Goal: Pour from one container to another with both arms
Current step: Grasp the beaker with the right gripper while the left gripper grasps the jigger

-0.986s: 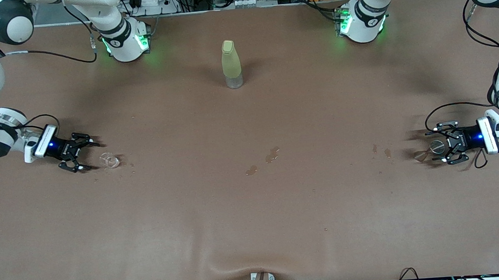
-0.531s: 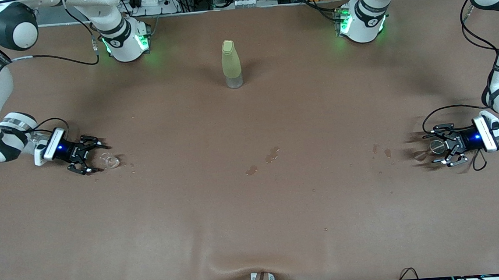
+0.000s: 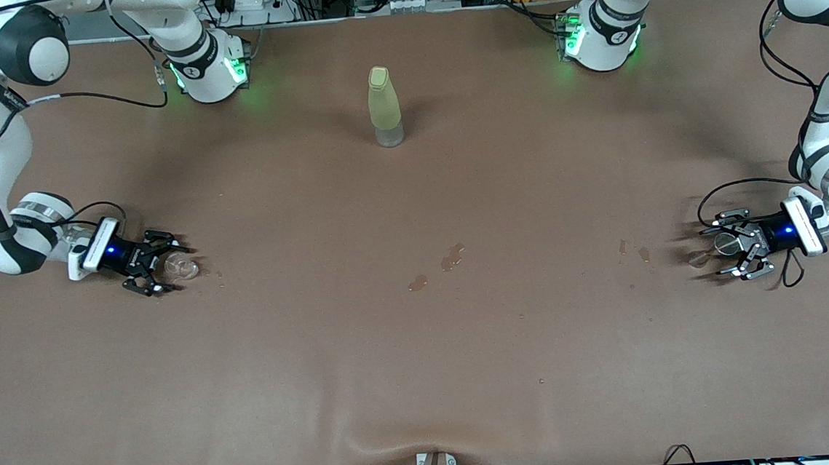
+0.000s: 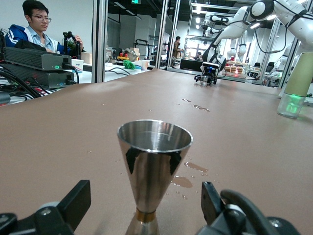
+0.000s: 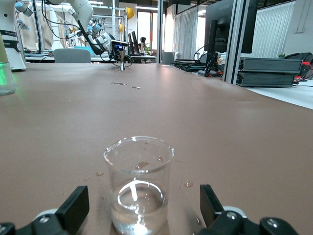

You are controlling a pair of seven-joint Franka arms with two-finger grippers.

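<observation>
A: Where do the two cups stand?

B: The silver metal cup point(image 3: 727, 243) is on the table point(image 3: 423, 348) at about four o'clock from the yellow-green bottle point(image 3: 384, 107), toward the left arm's end. The glass cup point(image 3: 177, 264) is at about eight o'clock, toward the right arm's end.

A: And the grippers?

B: The left gripper point(image 3: 735, 246) straddles the metal cup, jaws wide, gripping nothing. The right gripper point(image 3: 158, 263) brackets the glass, equally wide, empty.

A: Handling?

B: Both look light. The polished taper seems slippery; I'd pinch it mid-body, above the narrow waist. The glass is likely fragile and holds some liquid, so squeeze its wall gently.
</observation>
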